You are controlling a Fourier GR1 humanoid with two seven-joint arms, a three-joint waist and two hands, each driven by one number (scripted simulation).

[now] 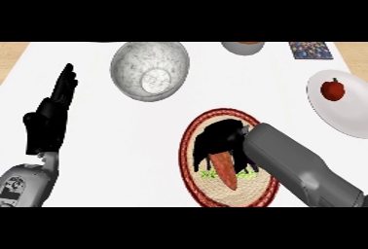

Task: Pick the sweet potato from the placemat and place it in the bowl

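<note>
The placemat (pixel 267 192), round, woven, w/ a red rim, sits on the white counter (pixel 137 160), and I'll place everything else off it. Right hand (pixel 219 138) is down over the mat's middle, fingers curled round the upper end of the sweet potato (pixel 226 171); the orange root pokes out below the hand, pointed tip toward the mat's near edge, w/ a bit of green showing beside it. Can't tell if the potato is lifted or touching the mat. The bowl (pixel 149 69), grey and speckled, stands up and to the left of the mat, well apart from it. Left hand (pixel 49 119) is far left of the mat, fingers straight and pointing up, holding nothing, just resting. Right of the mat, a white plate (pixel 352 116) w/ a red tomato-like thing (pixel 332 89) on it. Past that, at the counter's far edge, a small dish (pixel 243 47) and a dark patterned square (pixel 311 50).
</note>
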